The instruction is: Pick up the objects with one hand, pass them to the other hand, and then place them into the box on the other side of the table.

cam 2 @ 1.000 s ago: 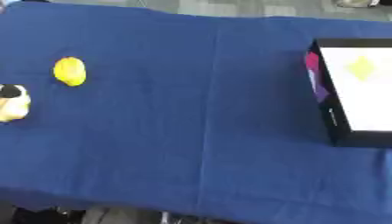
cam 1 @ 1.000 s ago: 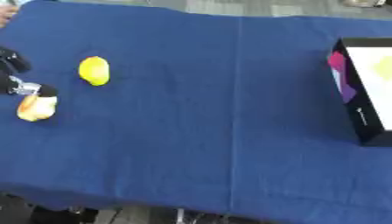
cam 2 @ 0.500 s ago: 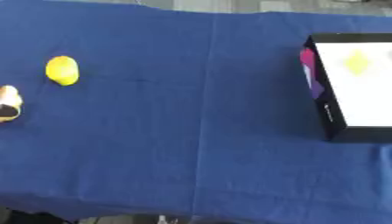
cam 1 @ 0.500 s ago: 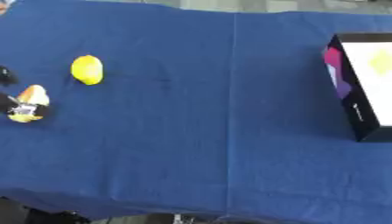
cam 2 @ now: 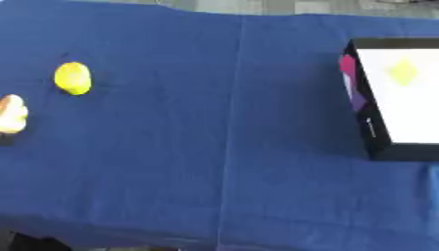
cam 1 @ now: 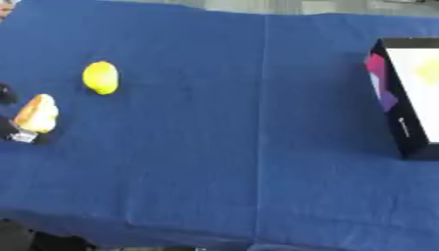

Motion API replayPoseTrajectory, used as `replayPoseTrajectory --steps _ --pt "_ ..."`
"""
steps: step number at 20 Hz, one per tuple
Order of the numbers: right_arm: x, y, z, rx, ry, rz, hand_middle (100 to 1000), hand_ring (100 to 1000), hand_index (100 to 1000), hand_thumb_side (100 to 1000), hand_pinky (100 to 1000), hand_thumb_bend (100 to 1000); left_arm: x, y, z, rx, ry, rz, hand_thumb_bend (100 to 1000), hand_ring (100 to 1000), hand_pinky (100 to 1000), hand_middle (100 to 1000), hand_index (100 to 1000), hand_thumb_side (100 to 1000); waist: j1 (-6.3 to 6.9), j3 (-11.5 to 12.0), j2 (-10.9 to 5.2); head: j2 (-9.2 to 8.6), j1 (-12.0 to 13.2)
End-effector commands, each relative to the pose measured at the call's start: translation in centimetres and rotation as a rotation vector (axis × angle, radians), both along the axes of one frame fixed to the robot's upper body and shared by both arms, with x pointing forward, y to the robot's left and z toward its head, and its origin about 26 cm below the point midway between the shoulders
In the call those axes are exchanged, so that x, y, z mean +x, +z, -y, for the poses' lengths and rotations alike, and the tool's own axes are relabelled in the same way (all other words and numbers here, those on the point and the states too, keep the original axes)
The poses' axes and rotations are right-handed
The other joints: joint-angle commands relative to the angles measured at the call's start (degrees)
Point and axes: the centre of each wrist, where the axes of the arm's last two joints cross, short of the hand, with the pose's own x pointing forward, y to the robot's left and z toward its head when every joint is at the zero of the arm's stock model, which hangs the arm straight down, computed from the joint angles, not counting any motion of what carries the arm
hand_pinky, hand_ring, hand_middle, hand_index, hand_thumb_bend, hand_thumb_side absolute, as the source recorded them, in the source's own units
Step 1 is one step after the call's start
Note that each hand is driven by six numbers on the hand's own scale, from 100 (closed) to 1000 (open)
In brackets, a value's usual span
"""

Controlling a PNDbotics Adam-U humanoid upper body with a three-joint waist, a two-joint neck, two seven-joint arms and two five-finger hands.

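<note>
The near edge of the bench (cam 1: 214, 196) runs along the bottom of both views, its blue cloth falling away into shadow at the lower left corner. The wide middle of the cloth carries nothing but a faint crease running up its centre.

At the left edge, about halfway up, the left hand (cam 1: 10, 131) shows only as a few dark and silver parts. An orange-and-cream lump (cam 1: 36, 113), possibly a piece of bread or pastry, sits right against those parts. Whether the fingers are curled round it or merely touching it cannot be told from so little of the hand. In the right eye view the lump is cut by the frame's left edge.

Just beyond it, and a little to the right, a yellow lemon-shaped fruit (cam 1: 100, 77) lies on the cloth, apart from the lump and from the hand.

Across the bench at the right edge stands the box (cam 2: 370, 127), black-walled with a pink and purple patch on its left wall. Its white inside holds a pale yellow shape (cam 2: 403, 71) toward the far end. The right hand shows in neither view.
</note>
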Motion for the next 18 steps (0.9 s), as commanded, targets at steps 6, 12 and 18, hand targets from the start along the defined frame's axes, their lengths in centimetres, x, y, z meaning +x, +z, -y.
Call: replayPoseTrajectory --steps 6,12,18 --pt "0.0 0.3 0.1 -0.041 -0.001 -0.008 1000 1000 1000 470 966 100 0.6 0.5 -1.2 0.030 0.091 0.059 715 824 809 752 788 345 -0.15 0.00 0.21 -0.07 1.03" --pt "0.1 0.2 0.1 -0.043 0.002 -0.014 1000 1000 1000 470 967 100 1.3 -0.1 -0.5 -0.003 0.080 0.079 676 818 811 752 789 298 -0.18 -0.11 0.20 -0.07 1.24" --pt "0.0 0.2 0.2 -0.043 0.001 -0.018 1000 1000 1000 470 968 100 1.5 -0.8 -0.8 0.002 0.072 0.014 658 829 814 761 779 153 -0.13 -0.16 0.30 -0.07 1.56"
